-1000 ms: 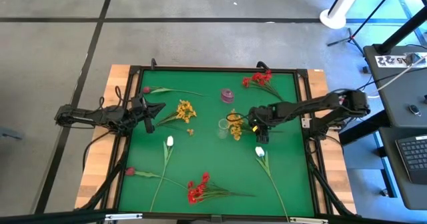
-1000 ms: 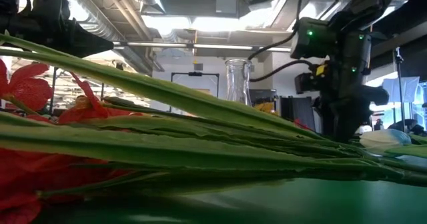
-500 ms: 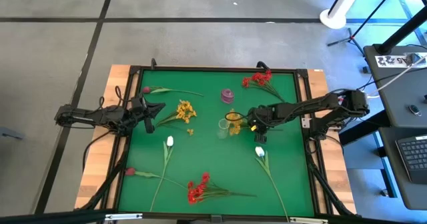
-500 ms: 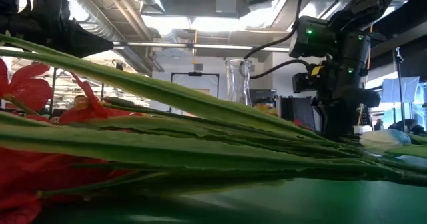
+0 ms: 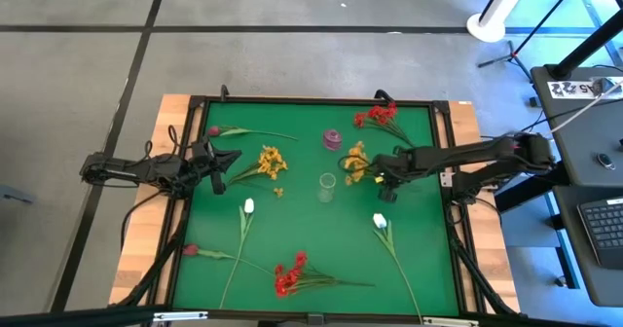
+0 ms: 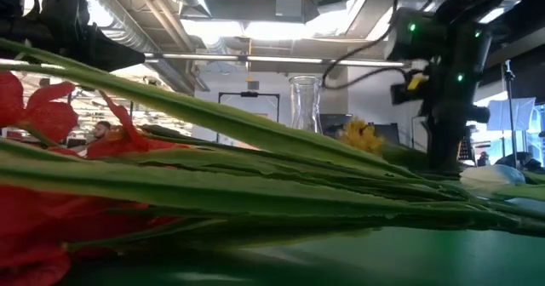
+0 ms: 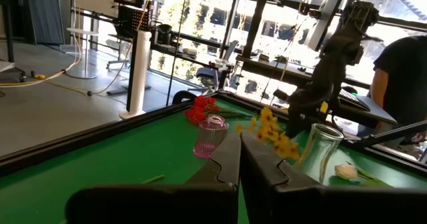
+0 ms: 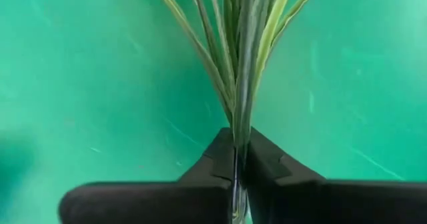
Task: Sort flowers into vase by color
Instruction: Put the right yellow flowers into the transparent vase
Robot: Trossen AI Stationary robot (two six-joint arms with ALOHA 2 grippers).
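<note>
My right tool (image 5: 385, 175) is clenched on the thin stems of the yellow flower (image 5: 355, 162), just beside the clear vase (image 5: 326, 186). The grip is narrow; the stems could slip or twist, and the blossoms might knock the vase over. The pink vase (image 5: 332, 139) and red flowers (image 5: 378, 116) crowd nearby. My left tool (image 5: 226, 159) waits clenched and empty at the table's (image 5: 302, 225) left side.

Clear vase (image 5: 326, 186) near right claw (image 5: 382, 176); green mat (image 5: 302, 220) between open.
</note>
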